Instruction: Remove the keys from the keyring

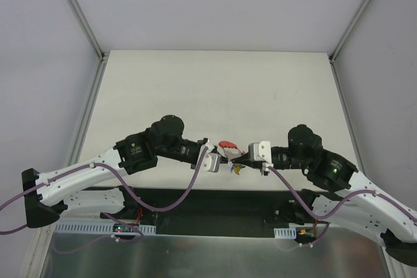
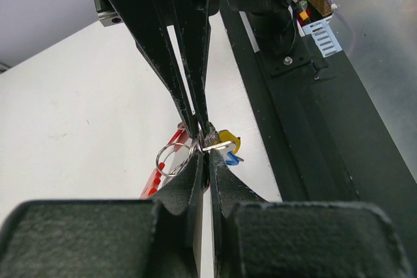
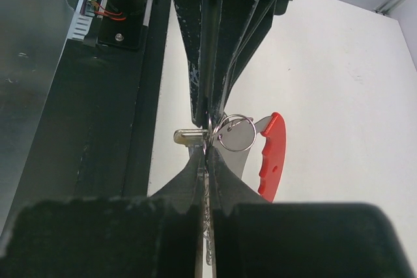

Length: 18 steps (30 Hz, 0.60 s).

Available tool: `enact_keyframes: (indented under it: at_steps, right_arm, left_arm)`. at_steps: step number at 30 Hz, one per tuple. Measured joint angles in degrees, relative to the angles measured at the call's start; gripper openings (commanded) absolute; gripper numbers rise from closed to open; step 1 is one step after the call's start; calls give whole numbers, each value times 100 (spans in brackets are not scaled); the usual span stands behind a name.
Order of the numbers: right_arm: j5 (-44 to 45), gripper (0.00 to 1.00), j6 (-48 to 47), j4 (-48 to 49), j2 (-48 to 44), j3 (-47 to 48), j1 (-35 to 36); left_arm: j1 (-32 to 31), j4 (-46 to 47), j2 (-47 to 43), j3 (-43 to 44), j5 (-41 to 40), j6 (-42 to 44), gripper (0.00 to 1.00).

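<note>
keys (image 1: 228, 146): over counter (image 1: 215, 89), near edge, pinched between left pincer (image 2: 207, 157) and right pincer (image 3: 208, 151), tip to tip, both pressed together. left wrist and top external: yellow head (image 2: 228, 140). right wrist: keyring (image 3: 234, 133) beside tips.

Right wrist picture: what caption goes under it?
The right end effector and left end effector meet tip to tip, pinching the keys at their keyring.

We see a pale, matte rectangular table (image 1: 215, 83), enclosed by white wall panels (image 1: 215, 4), with grey aluminium struts (image 1: 78, 8) rising from its far corners. A flat black plate (image 1: 215, 203) runs along its near edge. Nearer still lie a brushed metal sheet (image 1: 208, 258) and a white slotted cable duct (image 1: 85, 227).
</note>
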Motion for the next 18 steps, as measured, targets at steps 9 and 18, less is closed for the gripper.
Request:
enact_keyframes:
  at_steps: [9,18]
  right_arm:
    - [-181,1,-118,-361,155,282,7]
    - [-179,1,-2,-605,328,334,20]
  left_arm:
    - [-186,-245,22,186,-50,302,0]
    - [-369,-525,186,291,-315,481,0]
